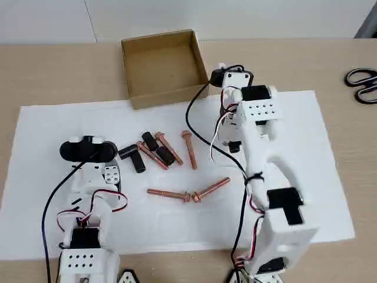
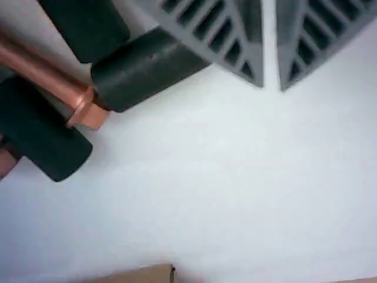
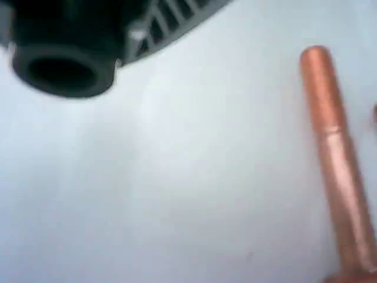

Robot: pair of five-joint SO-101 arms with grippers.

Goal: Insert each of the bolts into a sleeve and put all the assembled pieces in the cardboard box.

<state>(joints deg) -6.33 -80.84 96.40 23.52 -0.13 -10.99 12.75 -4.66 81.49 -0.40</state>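
Note:
Several copper bolts lie on the white sheet (image 1: 294, 177): one (image 1: 189, 150) near the middle, two (image 1: 168, 193) (image 1: 212, 188) meeting head to head nearer the front. More bolts (image 1: 152, 154) mix with black sleeves (image 1: 132, 158) (image 1: 166, 156) at centre left. My left gripper (image 2: 268, 59) hovers low beside that pile, fingers almost together with nothing between them, one fingertip (image 2: 235, 53) against a sleeve (image 2: 147, 68) next to a bolt head (image 2: 85, 112). My right gripper grips a black sleeve (image 3: 62, 68), its open end showing, beside a bolt (image 3: 336, 171). The cardboard box (image 1: 162, 65) stands open at the back.
Black scissors (image 1: 360, 82) lie on the bare wood at the far right. The right arm (image 1: 259, 141) stretches from the front edge up over the sheet, its cables hanging towards the middle. The left arm (image 1: 88, 150) stands at the front left.

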